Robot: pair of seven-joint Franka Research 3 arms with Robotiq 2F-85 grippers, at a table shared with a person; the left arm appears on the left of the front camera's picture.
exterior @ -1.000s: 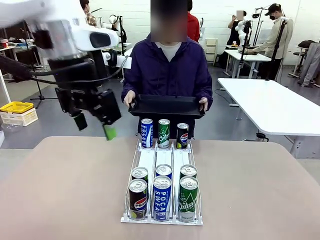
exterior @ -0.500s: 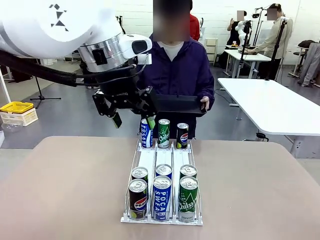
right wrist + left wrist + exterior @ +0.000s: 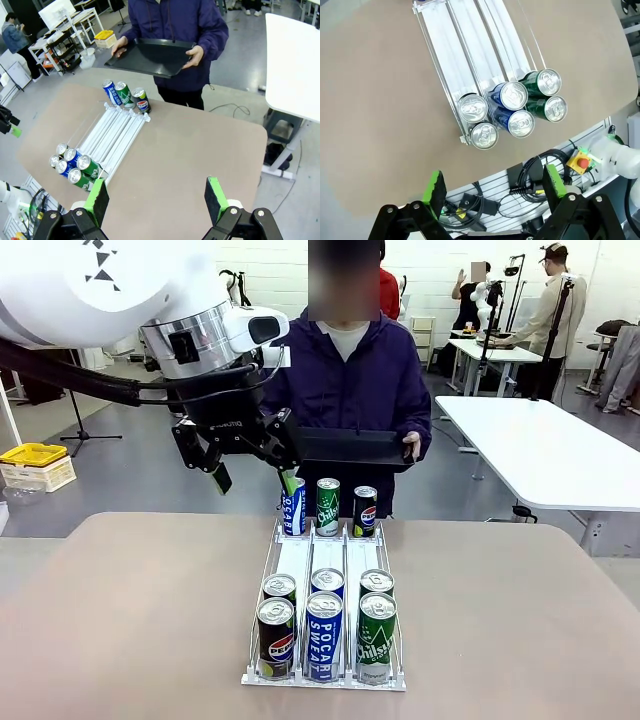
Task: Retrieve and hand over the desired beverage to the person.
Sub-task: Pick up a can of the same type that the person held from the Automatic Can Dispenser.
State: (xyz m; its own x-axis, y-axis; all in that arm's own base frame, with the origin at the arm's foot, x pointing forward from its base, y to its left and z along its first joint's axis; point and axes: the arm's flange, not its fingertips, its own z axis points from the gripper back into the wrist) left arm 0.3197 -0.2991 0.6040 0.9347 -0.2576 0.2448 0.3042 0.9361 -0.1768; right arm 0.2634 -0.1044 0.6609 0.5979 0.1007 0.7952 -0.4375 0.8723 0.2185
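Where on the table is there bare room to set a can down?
Bare tabletop left and right of the rack, out to the edges. The rack's mid lanes are free. Crowded: six cans at its near end, three cans at the far end, by the left tool and tray.

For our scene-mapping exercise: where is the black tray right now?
Front view: the person holds the black tray in both hands just beyond the table's far edge, above the three far cans, its left end behind the left gripper.

i count three blue pocari cans (image 3: 324, 635), three green cans (image 3: 376, 638), three black pepsi cans (image 3: 276, 638), nine in all; one three-lane rack (image 3: 296, 562); one black tray (image 3: 350, 449).
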